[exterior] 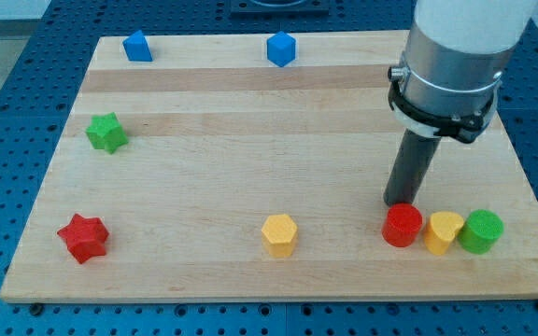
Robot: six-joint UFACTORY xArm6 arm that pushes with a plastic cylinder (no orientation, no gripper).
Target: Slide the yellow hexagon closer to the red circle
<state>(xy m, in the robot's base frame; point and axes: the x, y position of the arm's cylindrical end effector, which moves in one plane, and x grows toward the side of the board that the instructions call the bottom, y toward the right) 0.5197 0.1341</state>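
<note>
Wooden board: upright yellow hexagon.

Arm: pale grey-white cylindrical housing, black clamp ring with small screw lug beneath, ending in dark straight rod; my tip.

The red circle hides my tip; arm cropped at top.

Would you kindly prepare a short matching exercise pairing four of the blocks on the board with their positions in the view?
Blocks:
1. yellow hexagon
2. red circle
3. green star
4. red star

Places:
A. bottom left corner
B. just below my tip
C. bottom edge, near the middle
D. left side, upper half

Pairs: 1-C, 2-B, 3-D, 4-A
</note>
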